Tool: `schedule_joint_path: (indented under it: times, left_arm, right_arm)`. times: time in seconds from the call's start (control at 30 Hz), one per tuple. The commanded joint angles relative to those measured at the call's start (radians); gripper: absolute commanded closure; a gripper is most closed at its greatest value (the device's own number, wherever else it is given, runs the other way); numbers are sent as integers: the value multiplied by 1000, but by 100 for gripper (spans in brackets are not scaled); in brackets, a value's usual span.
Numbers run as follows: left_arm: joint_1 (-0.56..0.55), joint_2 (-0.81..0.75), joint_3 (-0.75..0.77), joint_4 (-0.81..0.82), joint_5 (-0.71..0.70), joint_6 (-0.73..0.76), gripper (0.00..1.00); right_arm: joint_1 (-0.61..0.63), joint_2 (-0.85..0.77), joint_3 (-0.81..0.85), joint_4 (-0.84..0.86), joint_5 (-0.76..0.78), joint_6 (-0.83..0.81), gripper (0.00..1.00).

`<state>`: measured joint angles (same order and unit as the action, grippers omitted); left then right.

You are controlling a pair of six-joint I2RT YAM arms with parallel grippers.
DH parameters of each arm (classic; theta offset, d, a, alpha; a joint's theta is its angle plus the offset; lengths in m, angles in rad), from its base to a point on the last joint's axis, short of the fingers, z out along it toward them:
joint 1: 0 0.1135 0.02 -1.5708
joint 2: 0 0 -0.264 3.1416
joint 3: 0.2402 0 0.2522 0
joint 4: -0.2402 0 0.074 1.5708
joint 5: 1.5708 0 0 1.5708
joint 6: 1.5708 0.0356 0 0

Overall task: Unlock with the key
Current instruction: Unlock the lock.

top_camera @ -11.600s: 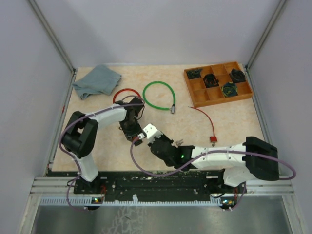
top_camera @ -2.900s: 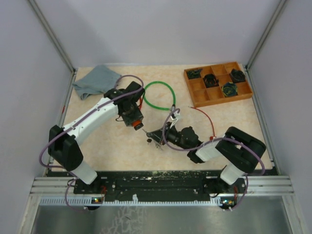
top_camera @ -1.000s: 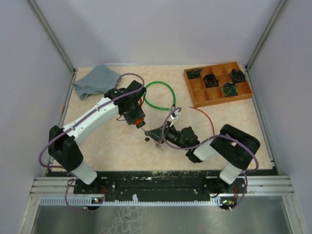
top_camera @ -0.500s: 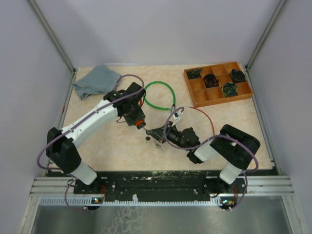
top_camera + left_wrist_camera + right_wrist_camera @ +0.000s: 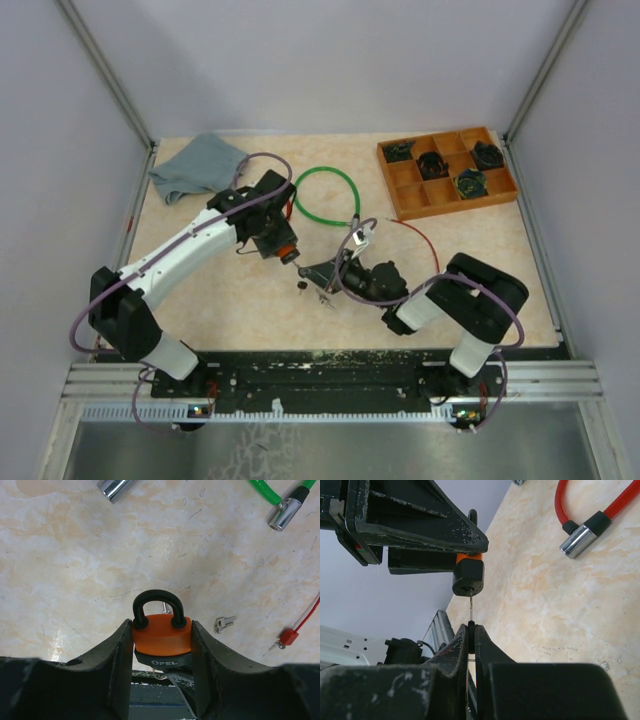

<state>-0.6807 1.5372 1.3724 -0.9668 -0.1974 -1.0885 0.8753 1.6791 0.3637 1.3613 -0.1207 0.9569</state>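
Padlock (image 5: 161, 636), orange-bodied with a black shackle, hangs above the table (image 5: 220, 290) a little left of centre. The left gripper (image 5: 161, 628) clamps its fingers (image 5: 122, 645) on the two flat sides of the body, leaving the shackle free on the far side and the keyway face turned toward the right arm. The right gripper (image 5: 471, 628) is pinched fully closed on the bow of a thin key (image 5: 470, 605). The blade points straight at the keyway and its tip meets the lock's black end face. How deep it sits cannot be told.

The lock looks rigid, compact and probably heavy for its size. Its coated sides should give the pads good purchase, so the body is the right place to hold it. The key is stiff but slim, and likely to slip or pivot in the pinch when turned. A spare key pair (image 5: 224, 624) lies on the table, well apart.
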Motion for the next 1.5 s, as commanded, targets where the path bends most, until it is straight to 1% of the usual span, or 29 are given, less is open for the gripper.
schedule_joint_path:
  times: [0.0, 0.17, 0.53, 0.63, 0.73, 0.87, 1.0, 1.1, 1.2, 1.33, 1.47]
  left_arm:
    - [-11, -32, 10, 21, 32, -26, 100]
    - [-19, -32, 0, 27, 35, -26, 100]
    - [-66, -7, -50, 14, -2, -58, 100]
    - [-77, -4, -50, 26, 16, -65, 100]
    - [-90, -14, -63, 59, 37, -77, 100]
    - [-91, -42, -102, 115, 86, -102, 100]
    - [-91, -72, -117, 160, 124, -114, 100]
    - [-92, -93, -119, 179, 162, -120, 100]
    - [-92, -112, -148, 209, 207, -128, 100]
    - [-93, -120, -175, 249, 273, -130, 100]
    - [-112, -120, -173, 232, 257, -119, 100]
  right_arm:
    - [1, 26, 47, 50, 1, 16, 100]
    - [2, 33, 42, 91, 7, 27, 100]
    - [2, -60, 32, 71, 38, 12, 100]
    - [2, -46, 27, 93, 49, 35, 100]
    - [1, 5, 12, 162, 58, 78, 100]
    - [1, 49, 25, 219, 28, 118, 100]
    - [1, 64, 23, 258, 19, 121, 100]
    - [-2, 67, 8, 290, 40, 111, 100]
    - [-14, 88, 0, 361, 35, 109, 100]
    - [-31, 89, 14, 363, 23, 75, 100]
    - [-71, 72, 26, 321, 8, 65, 100]
